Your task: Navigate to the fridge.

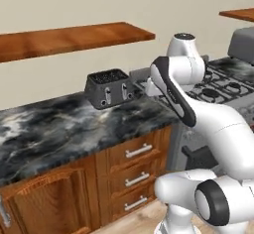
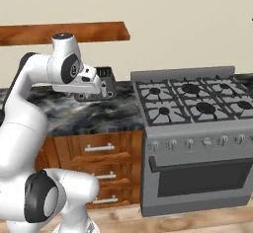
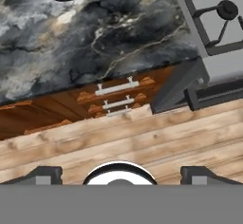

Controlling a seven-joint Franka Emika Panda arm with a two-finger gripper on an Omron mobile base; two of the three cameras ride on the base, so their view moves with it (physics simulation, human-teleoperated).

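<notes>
The fingers (image 3: 118, 173), spread apart and gripping nothing, hang over the floor (image 3: 142, 142) before the drawers (image 3: 116, 97), beside the stove (image 2: 197, 133).

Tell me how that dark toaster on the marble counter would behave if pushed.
The toaster looks boxy and broad-based, so it would probably slide rather than tip. The polished counter likely offers little grip. Its rigid casing should not flex, and it seems moderately heavy for its size.
</notes>
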